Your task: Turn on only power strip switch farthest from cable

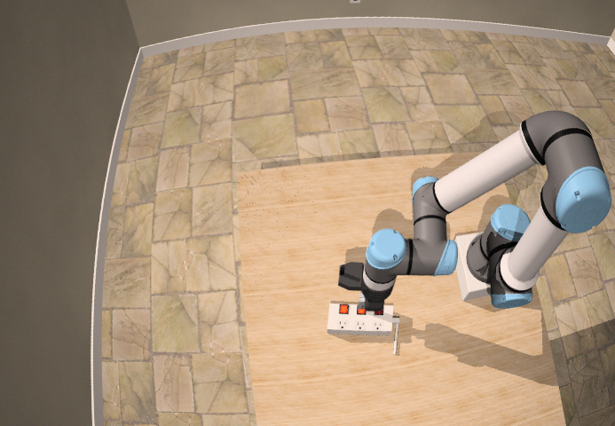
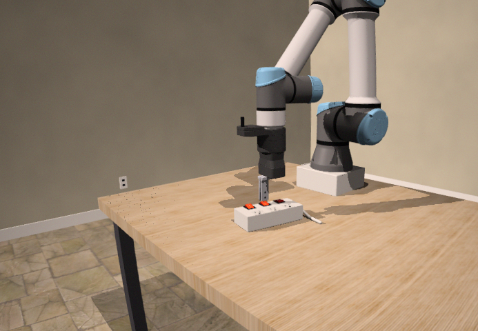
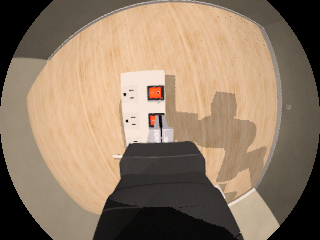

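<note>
My pincer point(image 2: 263, 194) hangs straight down over the one power strip point(image 2: 267, 216), its two fingers pressed fully together with nothing between them. The strip is white and lies flat on the wooden bench point(image 2: 325, 253), right way up, near my pale base block point(image 2: 327, 183) but apart from it. From its end nearest that block a single short white cable point(image 2: 312, 218) sticks out across the wood.

I count three rocker switches in a row along the strip's far edge and three sockets alongside them. The switch farthest from the cable point(image 1: 342, 308) glows bright orange-red; the middle switch point(image 1: 361, 311) is bright too; the switch nearest the cable point(image 2: 279, 201) is a darker red. My fingertips sit just above the middle switch (whether they actually touch it, I cannot tell from any view). In the wrist view my own dark body point(image 3: 167, 214) hides the cable end of the strip, so only two of the three switches show there.

Elsewhere: one dark bench leg point(image 2: 130, 273) is visible, a tiled floor point(image 2: 32, 273) below, and one small wall outlet point(image 2: 123, 181) on the grey wall behind.
</note>
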`<state>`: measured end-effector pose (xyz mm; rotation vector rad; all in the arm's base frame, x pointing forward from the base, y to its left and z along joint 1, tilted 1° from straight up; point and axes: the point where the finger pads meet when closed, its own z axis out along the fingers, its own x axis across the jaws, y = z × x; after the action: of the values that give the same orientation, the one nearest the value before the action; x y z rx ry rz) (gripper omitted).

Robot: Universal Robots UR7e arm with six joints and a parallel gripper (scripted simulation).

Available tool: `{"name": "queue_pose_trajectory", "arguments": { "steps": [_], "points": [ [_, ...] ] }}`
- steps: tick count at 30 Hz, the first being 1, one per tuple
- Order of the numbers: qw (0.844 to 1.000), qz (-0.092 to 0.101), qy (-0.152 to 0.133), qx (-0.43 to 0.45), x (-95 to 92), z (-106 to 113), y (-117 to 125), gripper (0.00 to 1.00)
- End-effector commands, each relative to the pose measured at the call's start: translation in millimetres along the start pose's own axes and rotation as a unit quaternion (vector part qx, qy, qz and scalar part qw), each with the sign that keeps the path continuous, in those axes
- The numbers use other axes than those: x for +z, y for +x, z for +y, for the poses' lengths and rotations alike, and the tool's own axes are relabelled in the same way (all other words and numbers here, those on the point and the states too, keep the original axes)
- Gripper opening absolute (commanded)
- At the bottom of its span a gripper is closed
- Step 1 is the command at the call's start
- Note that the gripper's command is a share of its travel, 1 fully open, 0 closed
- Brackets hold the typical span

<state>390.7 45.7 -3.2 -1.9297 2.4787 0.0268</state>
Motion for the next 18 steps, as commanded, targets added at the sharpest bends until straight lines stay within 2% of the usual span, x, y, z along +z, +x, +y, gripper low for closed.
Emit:
{"name": "queue_pose_trajectory", "arguments": {
  "steps": [1,18],
  "points": [
    [1.0,0.0,0.001,0.0,-0.4,-0.4,0.0,0.0],
    [1.0,0.0,0.001,0.0,1.4,-0.4,0.0,0.0]
  ]
}}
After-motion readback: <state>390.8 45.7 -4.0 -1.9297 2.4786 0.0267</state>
